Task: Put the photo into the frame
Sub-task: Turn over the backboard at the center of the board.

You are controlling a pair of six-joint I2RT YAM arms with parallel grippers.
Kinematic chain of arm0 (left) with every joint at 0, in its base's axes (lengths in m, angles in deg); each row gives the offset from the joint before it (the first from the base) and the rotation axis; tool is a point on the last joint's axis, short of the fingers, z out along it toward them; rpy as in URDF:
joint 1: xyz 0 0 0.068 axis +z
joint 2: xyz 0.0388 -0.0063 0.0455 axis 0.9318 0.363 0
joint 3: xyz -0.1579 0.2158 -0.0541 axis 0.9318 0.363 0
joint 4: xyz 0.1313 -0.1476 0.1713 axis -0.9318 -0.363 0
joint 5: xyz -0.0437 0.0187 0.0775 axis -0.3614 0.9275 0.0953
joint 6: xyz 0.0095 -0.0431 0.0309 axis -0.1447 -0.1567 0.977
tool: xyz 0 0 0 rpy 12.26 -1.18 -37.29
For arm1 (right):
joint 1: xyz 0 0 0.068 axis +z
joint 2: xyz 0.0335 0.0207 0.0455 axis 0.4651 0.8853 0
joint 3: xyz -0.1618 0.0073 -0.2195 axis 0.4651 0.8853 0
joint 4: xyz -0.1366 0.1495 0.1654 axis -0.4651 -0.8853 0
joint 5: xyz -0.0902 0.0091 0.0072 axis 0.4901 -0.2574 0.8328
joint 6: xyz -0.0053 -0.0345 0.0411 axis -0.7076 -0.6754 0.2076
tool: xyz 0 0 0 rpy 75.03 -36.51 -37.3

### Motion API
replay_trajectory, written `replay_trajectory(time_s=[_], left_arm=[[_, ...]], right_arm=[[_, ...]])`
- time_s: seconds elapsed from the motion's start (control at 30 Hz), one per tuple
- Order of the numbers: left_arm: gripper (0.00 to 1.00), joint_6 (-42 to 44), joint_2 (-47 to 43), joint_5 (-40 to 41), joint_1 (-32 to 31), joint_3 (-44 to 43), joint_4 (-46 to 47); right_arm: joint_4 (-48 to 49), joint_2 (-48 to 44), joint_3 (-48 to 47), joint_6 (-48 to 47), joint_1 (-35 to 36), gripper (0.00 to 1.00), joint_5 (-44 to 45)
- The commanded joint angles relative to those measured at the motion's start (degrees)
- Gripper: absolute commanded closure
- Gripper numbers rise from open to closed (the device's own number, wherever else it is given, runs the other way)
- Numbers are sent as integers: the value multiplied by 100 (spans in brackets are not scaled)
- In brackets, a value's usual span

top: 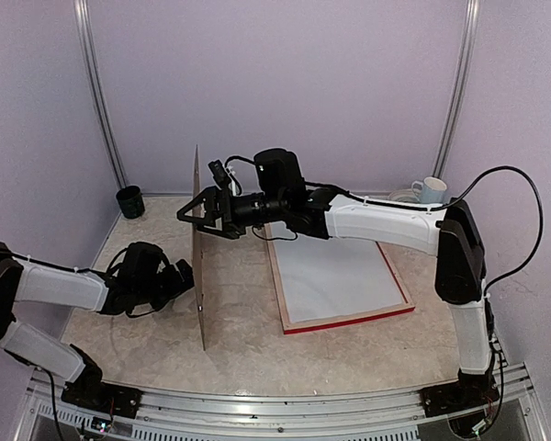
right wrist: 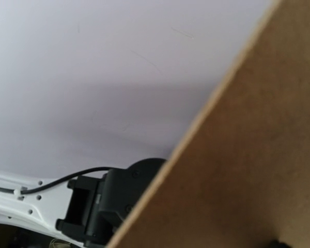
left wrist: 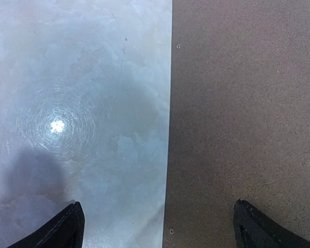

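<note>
The frame (top: 347, 321) lies flat on the table right of centre, showing red edges and a pale rim. A white sheet (top: 335, 276) fills it; I cannot tell whether this is the photo's back. A brown backing board (top: 200, 303) stands upright on its edge at the centre left. My right gripper (top: 191, 219) is open, its fingers straddling the board's upper part. The board (right wrist: 237, 170) fills the lower right of the right wrist view. My left gripper (top: 185, 274) is open close to the board's left face. In the left wrist view the board's (left wrist: 243, 124) edge runs between the left gripper's (left wrist: 157, 227) wide-apart fingers.
A dark cup (top: 129, 201) stands at the back left corner. A white mug (top: 431, 189) beside a saucer sits at the back right. Purple walls close in three sides of the marbled table (top: 248, 340).
</note>
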Motion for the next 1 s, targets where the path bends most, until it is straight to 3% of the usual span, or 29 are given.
replay_trajectory(time_s=[0.0,0.53,0.97], left_arm=[[1,87,131,-164,-83,-311,249],[1,77,445,-143,-357,-886,237],[1,412,-419,249,107,-1174,-402]], right_arm=[[126,-305,201,-40,50,5,-104],[668,-597,586,153,50,5,-315],[873,-703,1378,153,-44,5,-185]])
